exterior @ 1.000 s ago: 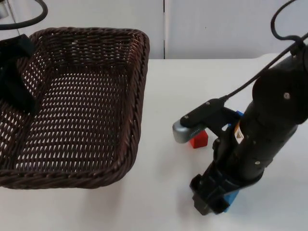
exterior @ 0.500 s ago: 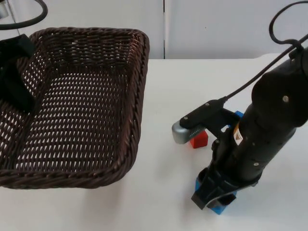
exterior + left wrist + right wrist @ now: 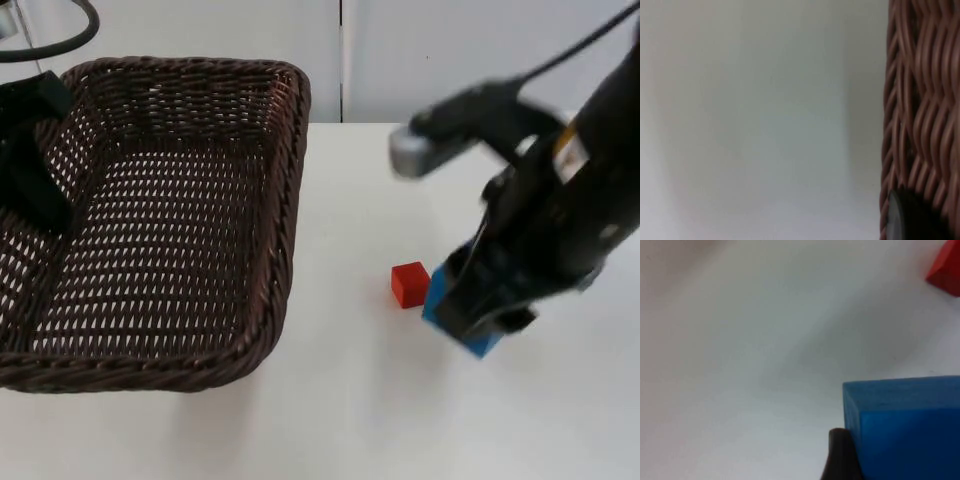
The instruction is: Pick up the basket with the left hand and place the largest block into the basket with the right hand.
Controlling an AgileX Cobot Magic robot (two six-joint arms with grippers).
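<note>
Blue block (image 3: 462, 322) clamped in our right gripper's (image 3: 478, 305) jaws.
Our left gripper (image 3: 35, 180) grips the basket (image 3: 285, 215); red block (image 3: 410, 285) on the table.

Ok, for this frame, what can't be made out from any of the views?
- Right hand, top view: blurred by motion; its own arm covers most of the blue block.
- Blue block, right wrist view: cut off by the picture's edge.
- Red block, right wrist view: just a corner inside the edge.
- Left hand, top view: dark against the basket wall, so the grip is unclear.
- Basket, left wrist view: a blurred strip of weave.
</note>
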